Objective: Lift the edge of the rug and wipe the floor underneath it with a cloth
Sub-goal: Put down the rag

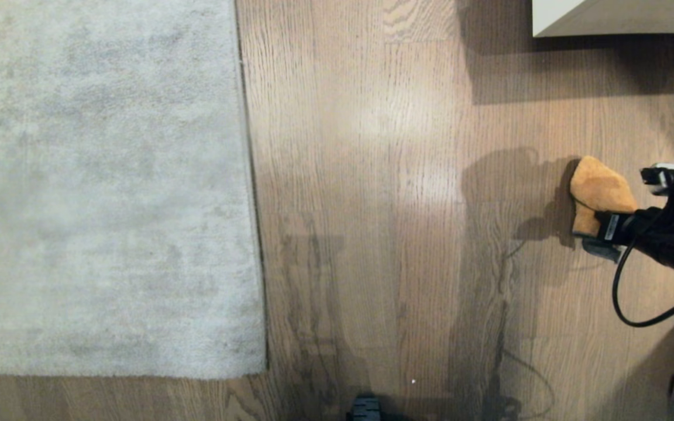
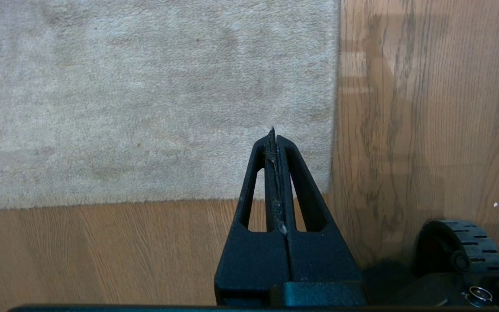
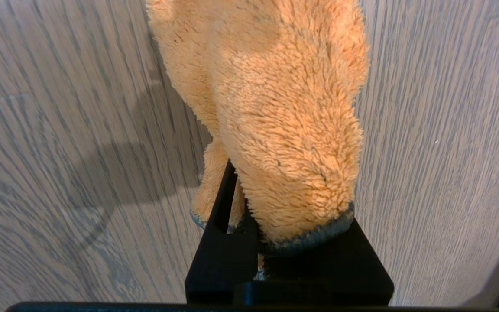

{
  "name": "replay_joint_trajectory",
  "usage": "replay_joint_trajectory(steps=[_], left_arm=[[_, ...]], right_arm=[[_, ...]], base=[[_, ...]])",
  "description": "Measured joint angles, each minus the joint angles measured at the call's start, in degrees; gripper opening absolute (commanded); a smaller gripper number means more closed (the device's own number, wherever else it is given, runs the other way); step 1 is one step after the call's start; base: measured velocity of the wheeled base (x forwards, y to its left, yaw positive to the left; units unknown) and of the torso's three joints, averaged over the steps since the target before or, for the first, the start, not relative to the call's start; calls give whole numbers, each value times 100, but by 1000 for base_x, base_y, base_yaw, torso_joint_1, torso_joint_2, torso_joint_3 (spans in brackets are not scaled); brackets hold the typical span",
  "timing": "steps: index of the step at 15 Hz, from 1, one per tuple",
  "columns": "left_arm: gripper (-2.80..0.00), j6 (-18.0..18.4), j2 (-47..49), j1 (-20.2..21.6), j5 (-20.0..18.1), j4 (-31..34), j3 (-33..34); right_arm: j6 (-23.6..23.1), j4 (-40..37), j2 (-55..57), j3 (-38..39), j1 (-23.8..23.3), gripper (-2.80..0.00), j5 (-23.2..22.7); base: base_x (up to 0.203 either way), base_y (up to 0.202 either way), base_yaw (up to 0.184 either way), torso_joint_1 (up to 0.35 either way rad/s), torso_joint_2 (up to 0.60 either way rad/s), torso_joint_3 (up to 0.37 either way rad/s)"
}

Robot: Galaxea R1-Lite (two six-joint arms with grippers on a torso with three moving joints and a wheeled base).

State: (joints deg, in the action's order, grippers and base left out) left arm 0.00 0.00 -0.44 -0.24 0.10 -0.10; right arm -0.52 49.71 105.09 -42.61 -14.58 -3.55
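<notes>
My right gripper (image 1: 597, 225) sits at the right side of the scene, jaws pinching the cloth (image 1: 599, 192). The cloth is a fuzzy mustard rag with a dark grey edge at the clamped end. Its long axis runs out from my jaws toward the far side, free end pointing far and a bit left. In the right wrist view the cloth (image 3: 275, 117) bulges over one finger and hides it; I can't tell if it touches the floor (image 3: 440, 130). It throws a shadow on the planks to its left.

My left gripper (image 2: 274, 143) has its jaws pressed together, nothing in them, over the near right corner of the rug (image 2: 145, 95).

Rug (image 1: 103, 181) fills the left of the head view and lies flat. The rug edge (image 1: 252, 193) runs near to far, almost straight, slanting slightly left as it goes far. Its near border runs left to right. Cloth and rug edge are well apart, with bare floor (image 1: 360, 204) between them. Plank grain runs near to far, same way as the rug edge.

A pale furniture corner (image 1: 618, 17) shows at far right. A black cable (image 1: 621, 292) loops off my right arm.
</notes>
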Motion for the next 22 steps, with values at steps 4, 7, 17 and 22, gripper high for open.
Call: replay_joint_trajectory(steps=[4, 7, 17, 22], left_arm=[[-280, 0, 0, 0, 0, -2, 0], [-280, 0, 0, 0, 2, 0, 0], [-280, 0, 0, 0, -2, 0, 0], [-280, 0, 0, 0, -2, 0, 0]], right_arm=[[-4, 10, 18, -2, 0, 0, -2], [-11, 9, -47, 9, 0, 0, 0], [8, -55, -1232, 871, 2, 0, -15], [11, -11, -2199, 1950, 2, -280, -15]], base=[[0, 0, 0, 0, 0, 0], [0, 0, 0, 0, 0, 0], [0, 0, 0, 0, 0, 0], [0, 0, 0, 0, 0, 0]])
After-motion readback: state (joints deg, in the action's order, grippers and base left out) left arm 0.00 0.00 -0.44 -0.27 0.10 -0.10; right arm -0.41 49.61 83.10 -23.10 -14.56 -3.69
